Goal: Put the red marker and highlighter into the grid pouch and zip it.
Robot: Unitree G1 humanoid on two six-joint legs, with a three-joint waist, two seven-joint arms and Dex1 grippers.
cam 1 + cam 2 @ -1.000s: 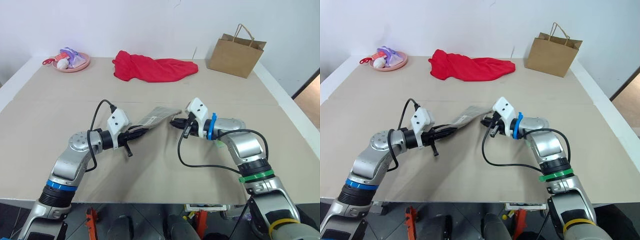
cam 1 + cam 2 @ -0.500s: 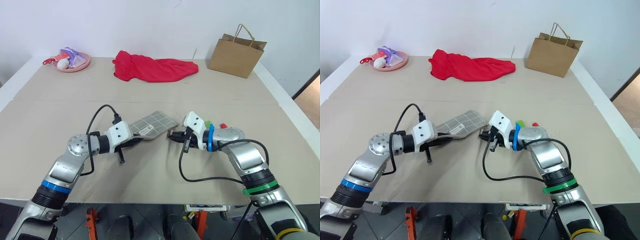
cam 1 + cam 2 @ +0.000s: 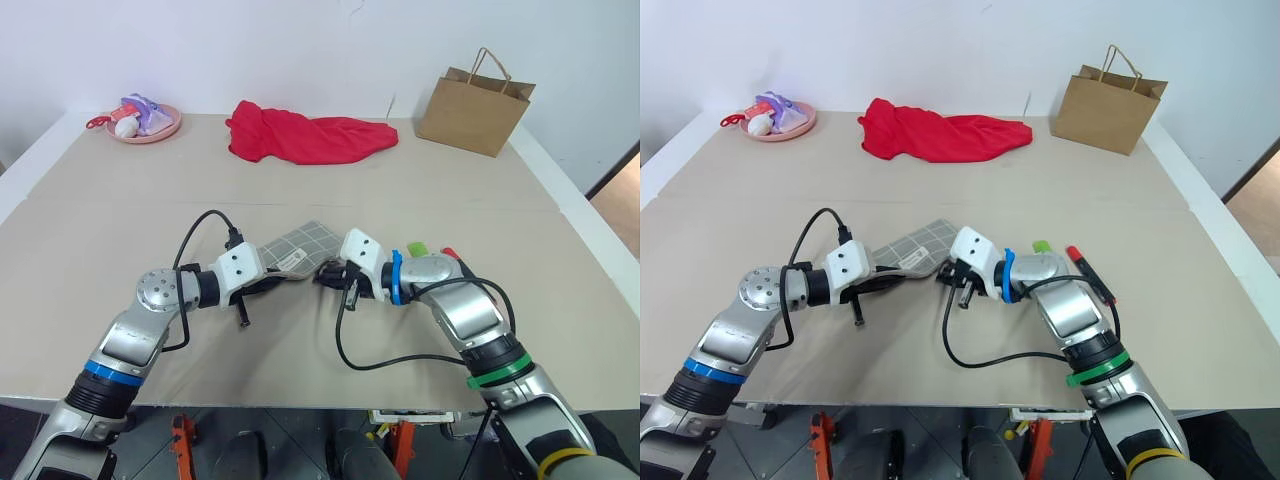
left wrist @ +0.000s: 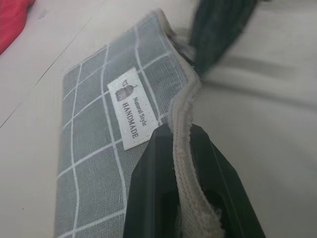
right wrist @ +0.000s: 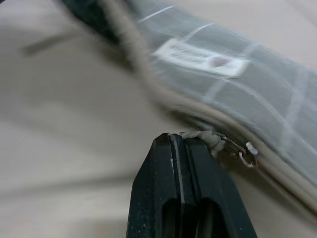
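Head camera first: the grid pouch point(image 3: 300, 248) sits around the middle of the frame on the tan table point(image 3: 120, 200), held between the two arms. The left gripper point(image 3: 272, 281) comes in from the lower left and is clamped onto the pouch's near edge. The right gripper point(image 3: 327, 272) reaches in from the right and is pinched together right at the pouch's right end. Just right of the right wrist, the highlighter point(image 3: 1041, 246) pokes out with its green cap, and the red marker point(image 3: 1088, 270) lies beside it on the table, so both are outside the pouch. Along the top of the frame there's a pink plate point(image 3: 160, 131) with some small stuff in the upper left, a red cloth point(image 3: 305, 137) at top centre, and a brown paper bag point(image 3: 472, 105) in the upper right.

Left wrist camera: the two black fingers point(image 4: 153, 183) rise from the bottom centre and squeeze the pouch's cream-coloured zipper edge between them. The grey gridded fabric spreads across the left half with a white label point(image 4: 128, 113) reading "HANDMADE". A bit of red cloth shows in the top left corner.

Right wrist camera: the fingers point(image 5: 161, 188) are pressed tight together at bottom centre, nipping a small cord at the zipper pull point(image 5: 242, 151), whose metal ring sits just right of the tips. The pouch runs diagonally across the upper right, label up top.
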